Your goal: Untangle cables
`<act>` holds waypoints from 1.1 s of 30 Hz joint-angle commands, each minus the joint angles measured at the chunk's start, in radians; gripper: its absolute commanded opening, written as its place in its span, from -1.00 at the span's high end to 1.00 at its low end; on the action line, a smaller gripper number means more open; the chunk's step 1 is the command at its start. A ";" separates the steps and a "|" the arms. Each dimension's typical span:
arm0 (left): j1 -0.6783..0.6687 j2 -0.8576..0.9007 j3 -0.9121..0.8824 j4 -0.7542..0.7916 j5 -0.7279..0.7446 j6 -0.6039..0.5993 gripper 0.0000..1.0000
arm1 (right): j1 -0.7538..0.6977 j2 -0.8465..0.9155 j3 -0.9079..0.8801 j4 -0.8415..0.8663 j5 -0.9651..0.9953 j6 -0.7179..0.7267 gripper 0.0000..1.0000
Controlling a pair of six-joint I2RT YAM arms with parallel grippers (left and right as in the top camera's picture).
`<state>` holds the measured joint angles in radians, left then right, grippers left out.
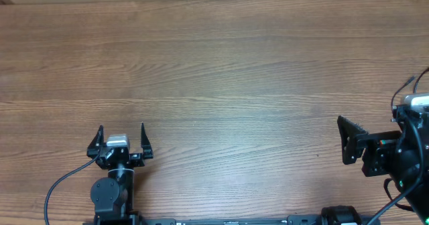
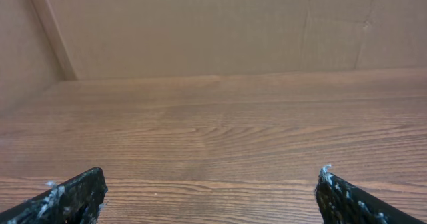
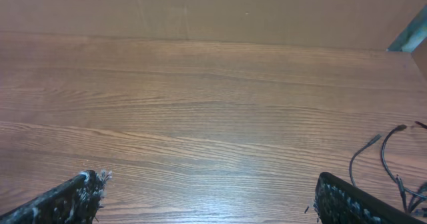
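Left tool and right tool both gape apart, empty; cables lie at the right edge of the table, just beside the right tool; likely light, limp, tangle-prone; pinch one strand close behind a plug.

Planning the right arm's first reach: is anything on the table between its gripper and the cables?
Nothing visible does: the cables lie on the wooden table just beside the open right gripper.
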<state>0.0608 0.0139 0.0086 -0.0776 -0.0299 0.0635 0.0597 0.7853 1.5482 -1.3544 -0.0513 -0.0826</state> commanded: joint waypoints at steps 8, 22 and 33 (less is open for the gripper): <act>0.007 -0.010 -0.004 0.002 -0.002 0.027 -0.99 | 0.005 -0.002 0.000 0.002 0.005 -0.005 -1.00; 0.007 -0.010 -0.004 0.002 -0.002 0.027 -0.99 | 0.005 -0.002 0.000 0.001 0.006 -0.005 -1.00; 0.007 -0.010 -0.004 0.002 -0.002 0.027 -0.99 | -0.005 -0.171 -0.380 0.412 0.016 0.003 -1.00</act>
<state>0.0608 0.0132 0.0086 -0.0780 -0.0299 0.0643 0.0586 0.6670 1.2945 -1.0245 -0.0414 -0.0822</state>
